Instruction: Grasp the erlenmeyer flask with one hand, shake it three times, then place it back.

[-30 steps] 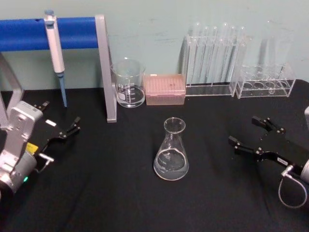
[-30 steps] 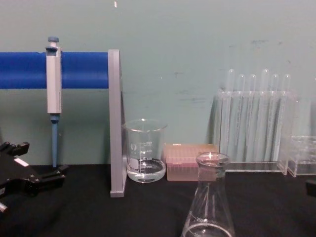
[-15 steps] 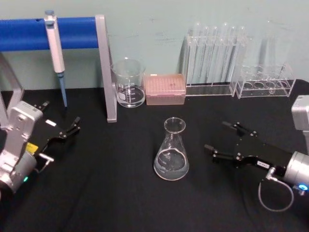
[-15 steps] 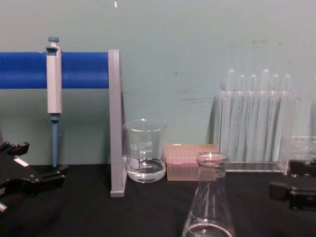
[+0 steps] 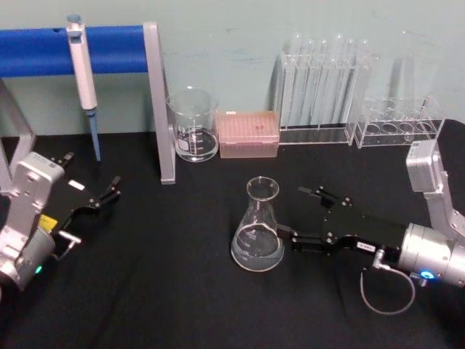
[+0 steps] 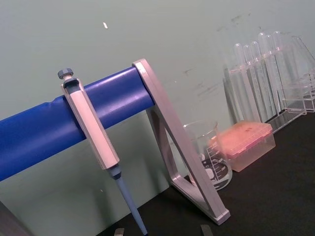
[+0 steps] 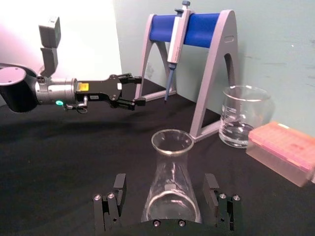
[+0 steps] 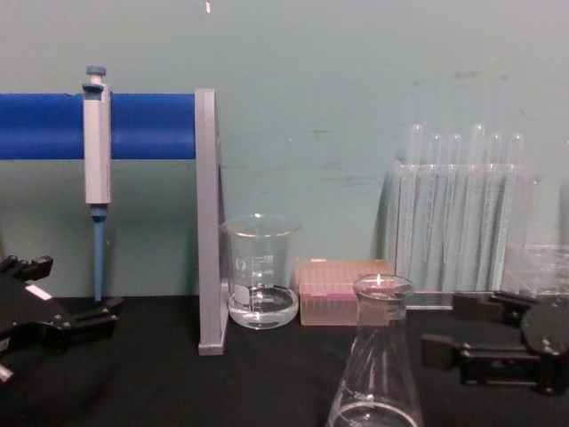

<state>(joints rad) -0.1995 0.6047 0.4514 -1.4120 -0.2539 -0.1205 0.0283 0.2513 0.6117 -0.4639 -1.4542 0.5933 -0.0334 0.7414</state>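
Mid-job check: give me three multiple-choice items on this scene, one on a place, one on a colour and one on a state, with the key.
1. Where is the right gripper relative to the erlenmeyer flask?
A. On its right side
B. Directly above its neck
C. Behind it, by the wall

2. What colour is the tip box?
A. Blue
B. Pink
C. White

3. How do the right gripper's jaws stand?
A. Shut on the flask
B. Shut and empty
C. Open, one on each side of the flask

Key:
1. A, as the head view shows it reaching in from the right, while the left gripper is parked far to the left.
2. B, as the box is pink in the head view.
3. C, as the right wrist view shows a gap between each jaw and the glass.
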